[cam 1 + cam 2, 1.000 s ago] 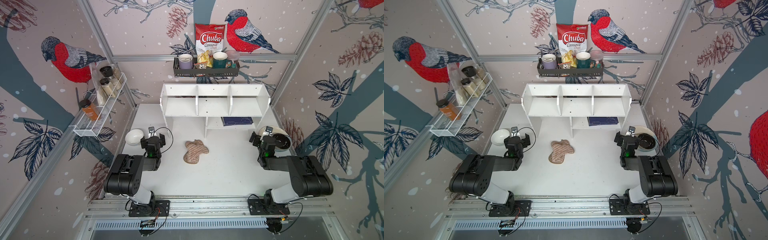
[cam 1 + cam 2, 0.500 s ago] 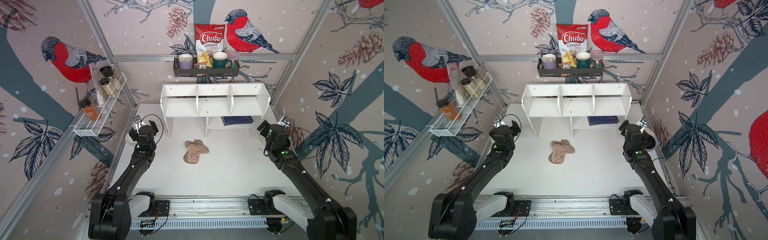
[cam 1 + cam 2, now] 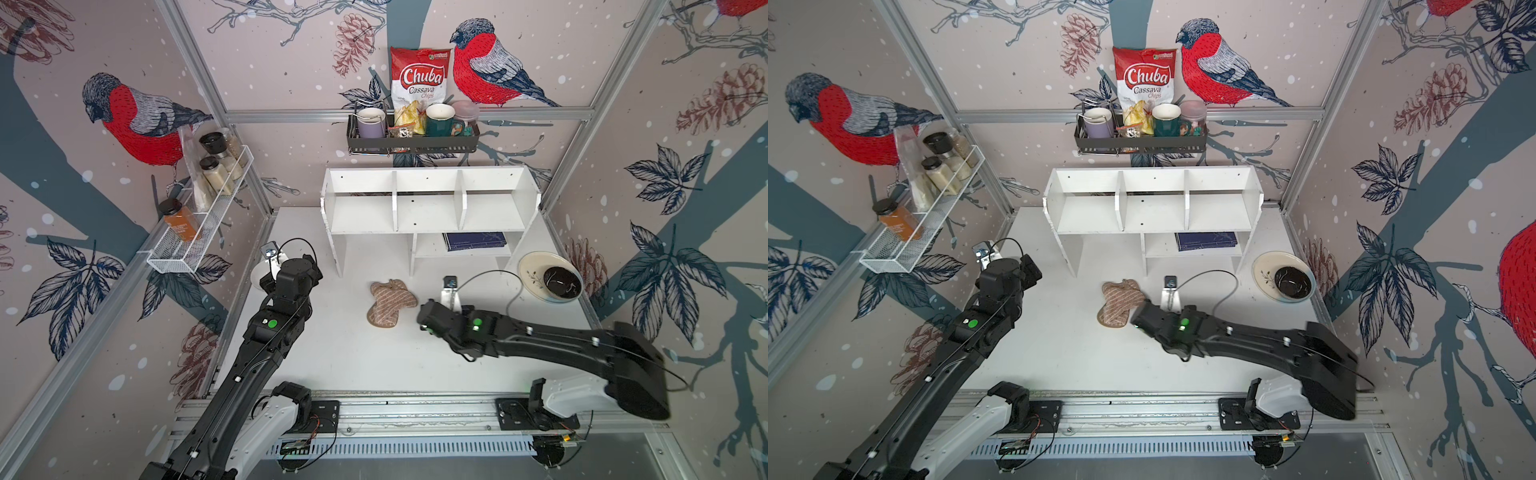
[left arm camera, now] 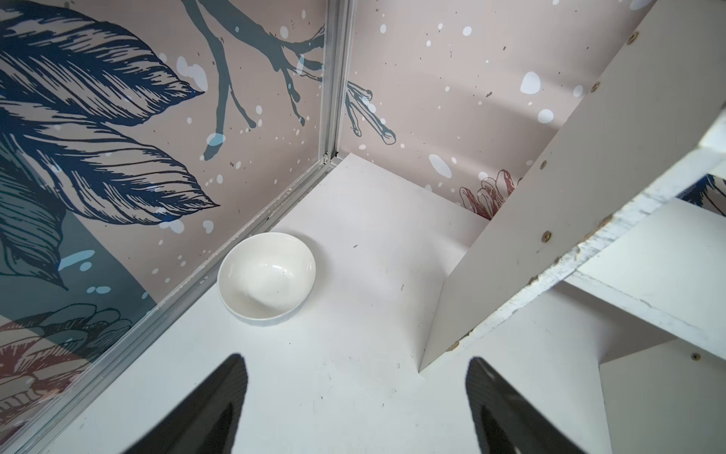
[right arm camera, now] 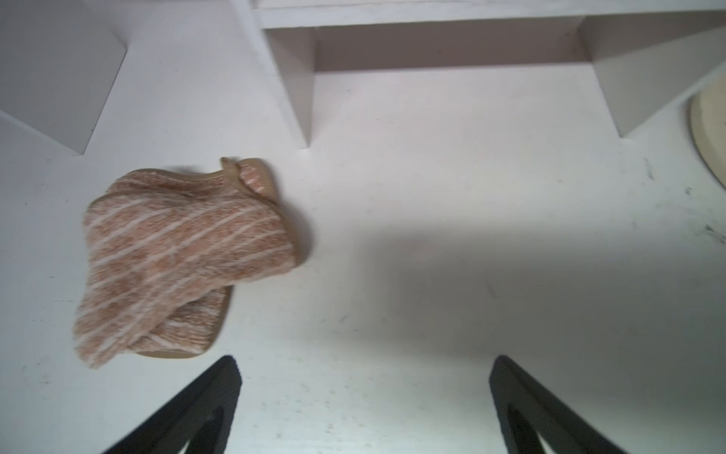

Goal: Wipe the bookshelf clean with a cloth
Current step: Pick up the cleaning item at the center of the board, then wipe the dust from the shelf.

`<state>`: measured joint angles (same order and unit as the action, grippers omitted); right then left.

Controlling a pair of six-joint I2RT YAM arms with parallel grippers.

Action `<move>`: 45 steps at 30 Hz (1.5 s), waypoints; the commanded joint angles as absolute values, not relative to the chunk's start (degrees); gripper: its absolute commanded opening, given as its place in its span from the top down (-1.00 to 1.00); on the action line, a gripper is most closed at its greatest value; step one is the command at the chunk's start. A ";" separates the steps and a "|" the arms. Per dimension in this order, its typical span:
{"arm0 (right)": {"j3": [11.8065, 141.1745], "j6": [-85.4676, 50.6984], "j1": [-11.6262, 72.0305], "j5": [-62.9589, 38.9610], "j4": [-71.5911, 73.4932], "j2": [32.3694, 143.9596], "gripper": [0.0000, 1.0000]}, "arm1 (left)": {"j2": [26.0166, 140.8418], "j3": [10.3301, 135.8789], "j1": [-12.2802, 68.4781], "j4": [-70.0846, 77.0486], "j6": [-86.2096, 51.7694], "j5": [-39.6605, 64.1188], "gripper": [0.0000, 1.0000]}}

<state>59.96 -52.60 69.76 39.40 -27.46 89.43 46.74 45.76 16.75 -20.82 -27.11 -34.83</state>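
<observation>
The right gripper [image 5: 365,359] hangs above the bare table [image 3: 374,365] with its two black fingers [image 5: 204,393] spread wide and nothing between them. The cloth [image 5: 184,259] lies crumpled on the table just ahead of the gripper, off to the side of one finger and clear of both. In both top views the cloth [image 3: 390,303] [image 3: 1121,303] sits near the centre of the frame, just left of the tip of the right arm [image 3: 540,340], which reaches in from the lower right.

The left gripper [image 4: 355,357] also has its fingers apart and holds nothing. It is poised over the table beside the end leg of the bookshelf [image 4: 550,220]. A white bowl [image 4: 267,275] sits on the table ahead of it, against the wall. In a top view the left arm [image 3: 266,332] rises from the lower left, and its wrist is left of centre.

The bookshelf [image 3: 428,208] [image 3: 1154,208] stands on its legs at the back of the table, in the upper centre of both top views, behind the cloth and not touching it. A dark blue book [image 3: 473,241] lies flat on its lower shelf. To the right of the shelf's right leg, a plate [image 3: 532,270] holds a dark bowl [image 3: 561,282].
</observation>
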 commanded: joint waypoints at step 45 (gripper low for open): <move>75.29 -38.72 50.34 30.32 -15.67 97.75 1.00 | 80.31 76.88 14.50 -16.95 -17.39 -17.02 0.22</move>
